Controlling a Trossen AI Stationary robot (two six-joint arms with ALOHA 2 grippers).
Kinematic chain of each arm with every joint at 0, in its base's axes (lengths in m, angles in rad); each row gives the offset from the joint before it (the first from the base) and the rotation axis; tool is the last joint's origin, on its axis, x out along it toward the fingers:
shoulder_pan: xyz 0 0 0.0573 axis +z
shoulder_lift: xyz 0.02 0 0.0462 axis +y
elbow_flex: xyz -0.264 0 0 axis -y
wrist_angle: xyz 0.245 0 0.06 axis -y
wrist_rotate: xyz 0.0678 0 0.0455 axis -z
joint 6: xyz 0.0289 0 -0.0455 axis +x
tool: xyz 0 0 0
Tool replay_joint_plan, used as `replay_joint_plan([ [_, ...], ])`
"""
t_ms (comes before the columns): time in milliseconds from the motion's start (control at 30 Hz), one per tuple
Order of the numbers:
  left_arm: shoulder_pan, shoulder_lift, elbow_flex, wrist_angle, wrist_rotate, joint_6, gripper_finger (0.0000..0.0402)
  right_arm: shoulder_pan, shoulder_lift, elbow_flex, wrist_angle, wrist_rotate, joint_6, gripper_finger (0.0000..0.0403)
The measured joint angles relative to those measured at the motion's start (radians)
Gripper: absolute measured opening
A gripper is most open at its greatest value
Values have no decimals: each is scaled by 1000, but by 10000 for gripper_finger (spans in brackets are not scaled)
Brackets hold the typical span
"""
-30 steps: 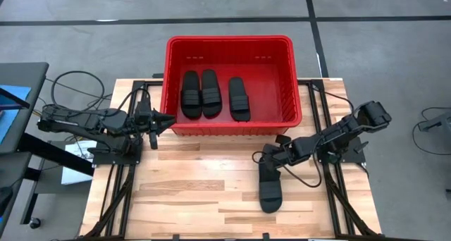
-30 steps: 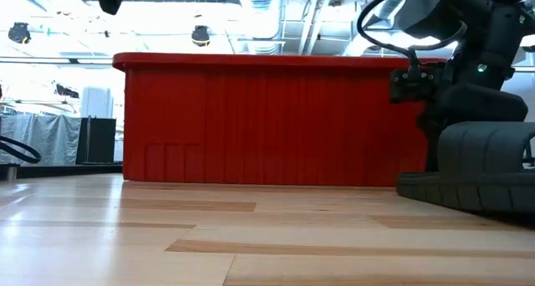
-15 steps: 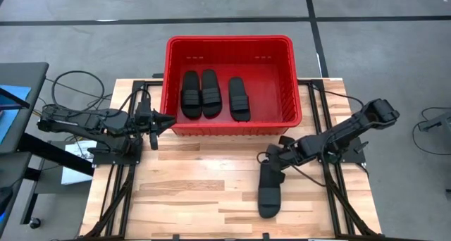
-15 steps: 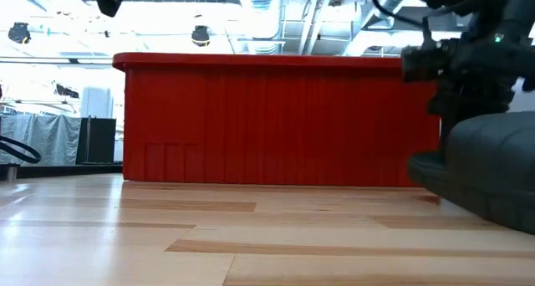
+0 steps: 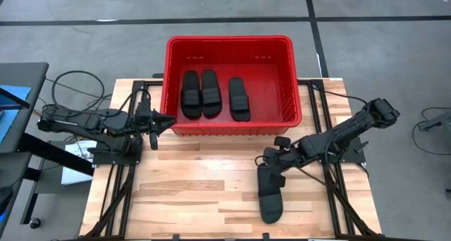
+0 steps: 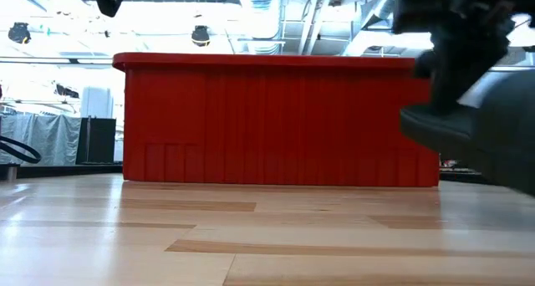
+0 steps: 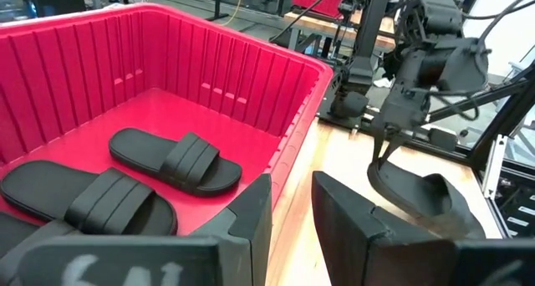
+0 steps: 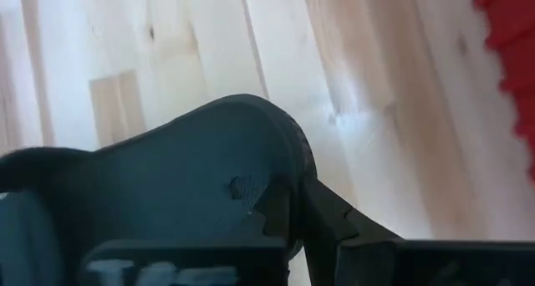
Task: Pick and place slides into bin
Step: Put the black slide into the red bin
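- Slide [image 5: 270,194] nearest, held above desk [image 5: 197,192] in front of bin [image 5: 229,125]; right pincer [image 5: 271,158] clamped on its heel edge.
- Probably light, rubbery, floppy; strap likely the firmer hold.
- Left pincer [image 5: 168,119] beside bin, fingers slightly apart, empty.
- Three slides [image 5: 210,93] inside bin.

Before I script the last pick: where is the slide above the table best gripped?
By the end nearest the bin, from above. The fourth slide is held up off the table lengthwise with that end toward the right gripper, whose fingers already pinch its thin sole edge there. The wide strap looks too bulky for those fingers.
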Motion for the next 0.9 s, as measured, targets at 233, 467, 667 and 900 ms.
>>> replay_joint_plan([
  [233,0,0,0,0,0,-10,77,-38,-1,131,-98,28,-117,0],
  [467,0,0,0,0,0,-24,77,-90,-1,316,-254,81,-261,0],
  [667,0,0,0,0,0,-34,77,-125,-2,505,-286,113,-417,0],
  [900,0,6,0,-1,0,-41,77,-174,-2,740,-388,216,-581,0],
])
